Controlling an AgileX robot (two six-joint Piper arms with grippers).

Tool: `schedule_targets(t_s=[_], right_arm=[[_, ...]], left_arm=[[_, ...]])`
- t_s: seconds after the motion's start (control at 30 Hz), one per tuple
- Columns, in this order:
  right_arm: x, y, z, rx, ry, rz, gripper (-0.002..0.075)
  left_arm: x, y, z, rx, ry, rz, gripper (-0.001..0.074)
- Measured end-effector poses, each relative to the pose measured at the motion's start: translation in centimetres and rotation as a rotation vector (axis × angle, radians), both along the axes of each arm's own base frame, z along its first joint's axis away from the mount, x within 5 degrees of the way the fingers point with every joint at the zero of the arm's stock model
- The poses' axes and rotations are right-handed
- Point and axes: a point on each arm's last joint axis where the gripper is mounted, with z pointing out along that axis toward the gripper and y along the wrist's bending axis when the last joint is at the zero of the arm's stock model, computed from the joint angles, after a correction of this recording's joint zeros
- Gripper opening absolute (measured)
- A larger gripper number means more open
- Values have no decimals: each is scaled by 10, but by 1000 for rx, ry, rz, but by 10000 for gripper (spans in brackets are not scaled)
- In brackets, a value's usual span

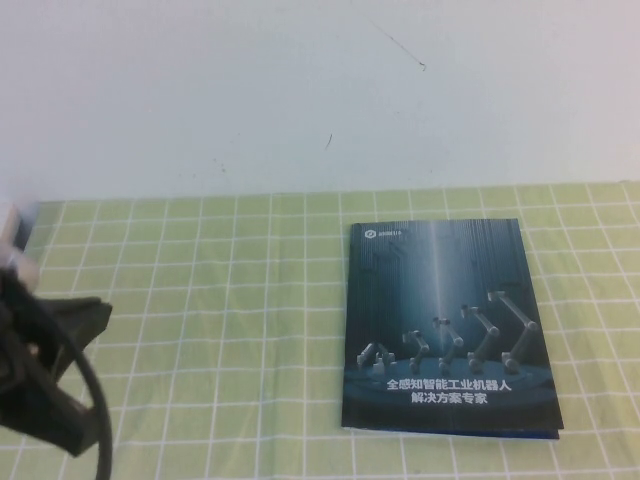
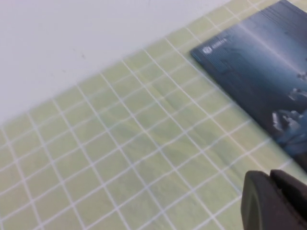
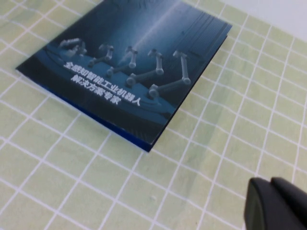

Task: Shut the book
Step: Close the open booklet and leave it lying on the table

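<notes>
Pressed together, the fingers [image 2: 256, 201] of the left gripper [image 2: 271, 179] grasp nothing, and the fingers [image 3: 259, 203] of the right gripper [image 3: 271, 184] meet the same way, with no cloth showing between either pair.

The book [image 1: 448, 325] lies closed and flat, front cover up, right of centre on the green checked cloth [image 1: 220, 330]. Its dark cover shows a row of robot arms above white lettering. A thin blue edge runs under the cover along the side nearest the robot. That near edge sits close to the bottom of the high view. The far edge stops short of the white surface [image 1: 300, 90] beyond the cloth.

Open cloth spreads wide on the book's left, up to the left arm [image 1: 45, 360]. A narrower strip lies on its right.

The left gripper hangs over that open cloth, off the book's left side and apart from it. The right gripper hangs over the cloth off the book's right side, near its blue-edged corner, not touching.

From above, the left arm is a dark, blurred bulk cut by the frame, its shape hard to read.

The right gripper shows only in its own wrist view, which takes in nearly the whole cover. The left wrist view catches the far corner with the logo and much of the book's left side.
</notes>
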Motion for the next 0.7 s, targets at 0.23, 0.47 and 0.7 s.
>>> schedule_targets(t_s=[0.23,0.47,0.7], right_arm=[[-9,-1,-25,39,-75,-12,-3],[-9,-1,-25,42,-89,-17,-3],[-8,-1,-25,43,-92,-17,-3]], left_arm=[[-28,14,-34,24,-120,23,-4],[-39,12,-40,-76,-58,14,-4],[-45,8,-47,-104,53,-28,-4]])
